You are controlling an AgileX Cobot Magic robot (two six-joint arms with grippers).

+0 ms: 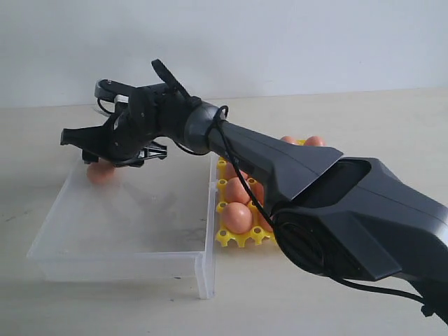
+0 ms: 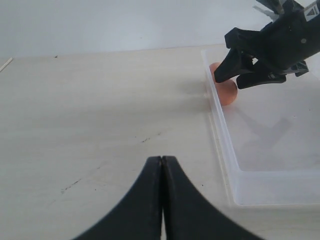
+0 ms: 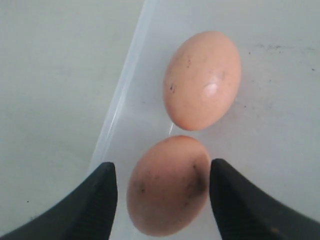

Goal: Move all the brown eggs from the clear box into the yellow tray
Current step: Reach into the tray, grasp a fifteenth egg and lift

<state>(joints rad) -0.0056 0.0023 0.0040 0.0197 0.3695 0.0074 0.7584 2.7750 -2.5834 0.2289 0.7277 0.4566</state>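
Two brown eggs lie in a far corner of the clear box [image 1: 119, 264]: one egg [image 3: 202, 80] further off, and the nearer egg [image 3: 167, 185] between the fingers [image 3: 102, 200] of my right gripper [image 3: 162, 172]. That gripper is open, with a gap on each side of the egg. In the exterior view the right gripper [image 1: 91, 148] reaches across over the egg [image 1: 101, 172]. The yellow tray [image 1: 241, 239] beside the box holds several eggs [image 1: 238, 217]. My left gripper [image 2: 162, 159] is shut and empty over bare table outside the box [image 2: 225, 145].
The right arm's long black body [image 1: 329, 203] stretches over the yellow tray and the box's far right corner. Apart from the two eggs, the box floor [image 2: 270, 135] shows nothing on it. Pale tabletop [image 2: 100, 115] surrounds the box.
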